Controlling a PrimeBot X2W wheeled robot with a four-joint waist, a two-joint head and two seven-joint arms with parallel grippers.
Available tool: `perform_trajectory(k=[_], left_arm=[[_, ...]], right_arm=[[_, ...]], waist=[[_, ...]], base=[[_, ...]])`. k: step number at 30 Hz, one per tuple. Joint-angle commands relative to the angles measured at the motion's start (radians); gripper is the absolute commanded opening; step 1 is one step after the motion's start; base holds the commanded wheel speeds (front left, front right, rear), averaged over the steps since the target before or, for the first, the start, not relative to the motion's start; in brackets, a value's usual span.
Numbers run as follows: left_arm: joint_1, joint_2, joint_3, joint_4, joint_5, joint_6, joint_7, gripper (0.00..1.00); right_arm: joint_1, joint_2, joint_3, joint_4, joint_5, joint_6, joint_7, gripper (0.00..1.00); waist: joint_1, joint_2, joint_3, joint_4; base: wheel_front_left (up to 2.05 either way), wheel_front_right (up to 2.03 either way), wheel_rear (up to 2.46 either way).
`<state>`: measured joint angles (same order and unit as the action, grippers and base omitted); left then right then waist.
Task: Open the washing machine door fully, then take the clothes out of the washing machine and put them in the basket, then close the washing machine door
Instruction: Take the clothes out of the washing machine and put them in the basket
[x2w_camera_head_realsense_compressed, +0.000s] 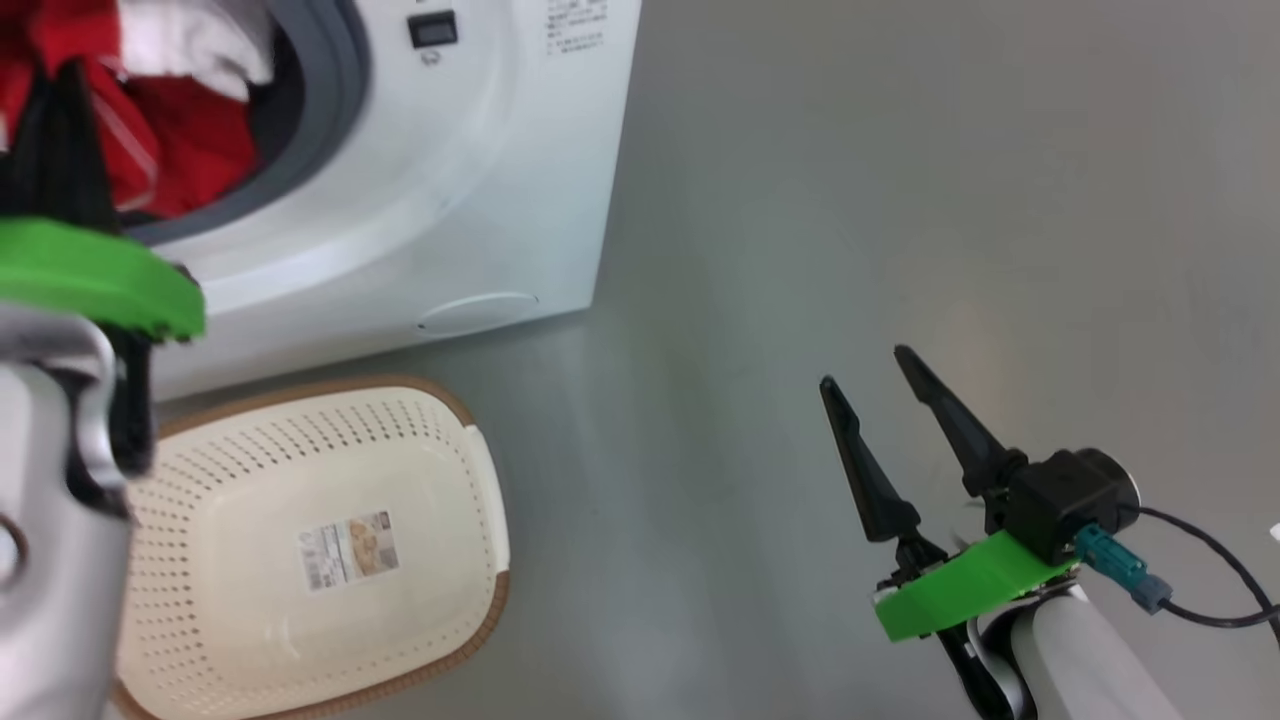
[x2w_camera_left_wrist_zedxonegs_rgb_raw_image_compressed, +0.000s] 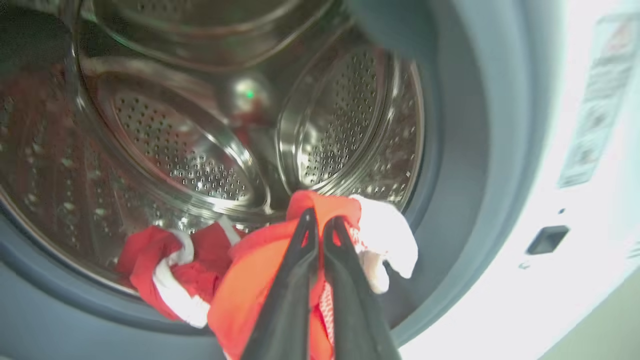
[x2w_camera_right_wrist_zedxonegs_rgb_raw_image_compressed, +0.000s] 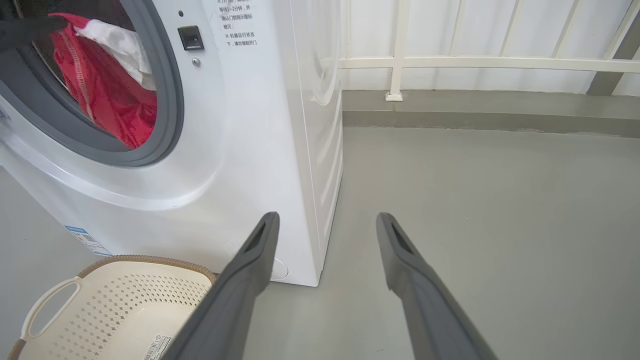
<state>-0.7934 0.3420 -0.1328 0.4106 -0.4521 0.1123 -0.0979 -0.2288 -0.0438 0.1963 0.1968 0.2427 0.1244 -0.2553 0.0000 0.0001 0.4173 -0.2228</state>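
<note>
The white washing machine (x2w_camera_head_realsense_compressed: 470, 200) stands at upper left with its grey-ringed mouth uncovered; its door is out of view. The red clothes (x2w_camera_head_realsense_compressed: 190, 140) with white trim hang at the mouth. In the left wrist view my left gripper (x2w_camera_left_wrist_zedxonegs_rgb_raw_image_compressed: 320, 217) is shut on a bunched fold of the clothes (x2w_camera_left_wrist_zedxonegs_rgb_raw_image_compressed: 260, 260), in front of the steel drum (x2w_camera_left_wrist_zedxonegs_rgb_raw_image_compressed: 175, 150). A second red piece (x2w_camera_left_wrist_zedxonegs_rgb_raw_image_compressed: 160, 270) lies on the drum's lower lip. The cream basket (x2w_camera_head_realsense_compressed: 250, 470) sits on the floor just below the machine. My right gripper (x2w_camera_head_realsense_compressed: 866, 368) hangs open over the floor to the right, holding nothing.
Bare grey floor (x2w_camera_head_realsense_compressed: 900, 150) stretches right of the machine. In the right wrist view a white railing (x2w_camera_right_wrist_zedxonegs_rgb_raw_image_compressed: 480, 62) on a low kerb runs along the back. The right gripper (x2w_camera_right_wrist_zedxonegs_rgb_raw_image_compressed: 327, 217) points past the machine's corner, with the basket (x2w_camera_right_wrist_zedxonegs_rgb_raw_image_compressed: 125, 305) at lower left.
</note>
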Motion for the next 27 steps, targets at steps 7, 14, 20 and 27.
perform_trajectory(k=[7, 14, 20, 27], left_arm=[[0.201, 0.031, 0.041, -0.316, 0.015, 0.091, -0.011, 0.0], [0.326, 0.033, 0.028, -0.509, 0.051, 0.148, 0.005, 0.0], [0.406, 0.041, 0.025, -0.613, 0.068, 0.176, 0.023, 0.0], [0.516, 0.038, 0.024, -0.738, 0.089, 0.221, 0.032, 0.0]], right_arm=[[0.055, -0.006, 0.014, 0.001, -0.013, 0.006, -0.003, 1.0], [0.094, -0.006, 0.016, 0.003, -0.019, 0.006, 0.011, 1.0], [0.125, -0.006, 0.016, -0.001, -0.021, 0.006, 0.024, 1.0], [0.163, -0.006, 0.012, -0.015, -0.02, 0.006, 0.043, 1.0]], waist=[[0.0, -0.0001, -0.129, 0.036], [0.0, -0.0001, -0.211, 0.043], [0.0, -0.0001, -0.268, 0.042], [0.0, -0.0001, -0.327, 0.045]], base=[[0.0, 0.0, 0.0], [0.0, 0.0, 0.0], [0.0, 0.0, 0.0], [0.0, 0.0, 0.0]])
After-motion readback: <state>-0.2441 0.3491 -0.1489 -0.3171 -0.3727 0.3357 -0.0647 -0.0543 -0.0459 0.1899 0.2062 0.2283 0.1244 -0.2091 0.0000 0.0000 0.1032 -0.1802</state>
